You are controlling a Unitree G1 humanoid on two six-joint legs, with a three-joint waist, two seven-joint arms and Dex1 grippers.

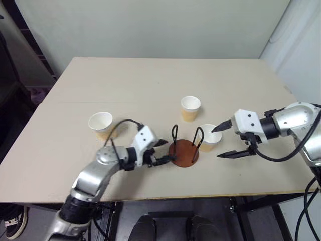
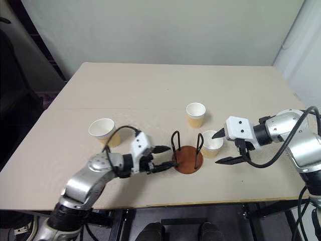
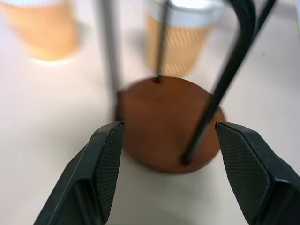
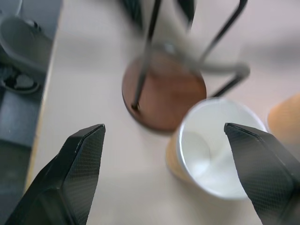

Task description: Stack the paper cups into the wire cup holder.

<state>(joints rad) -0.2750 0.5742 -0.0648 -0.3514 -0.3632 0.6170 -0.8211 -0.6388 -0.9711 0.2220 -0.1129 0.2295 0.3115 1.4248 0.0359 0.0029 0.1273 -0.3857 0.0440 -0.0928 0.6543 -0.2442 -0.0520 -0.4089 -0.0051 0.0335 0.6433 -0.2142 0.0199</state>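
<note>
The wire cup holder (image 1: 183,152), a reddish-brown disc with black wire loops, stands empty near the table's front. Three paper cups stand upright: one at the left (image 1: 101,124), one behind the holder (image 1: 190,108), one touching the holder's right side (image 1: 208,137). My left gripper (image 1: 164,151) is open just left of the holder's base (image 3: 164,126), holding nothing. My right gripper (image 1: 218,142) is open just right of the nearest cup (image 4: 213,150), its fingers on either side of that cup's right edge without touching it.
The tan table (image 1: 150,85) has free room behind and to the left of the cups. Its front edge runs close below both grippers. A dark shelf stands off the table's left side, and a pale wall lies beyond the far edge.
</note>
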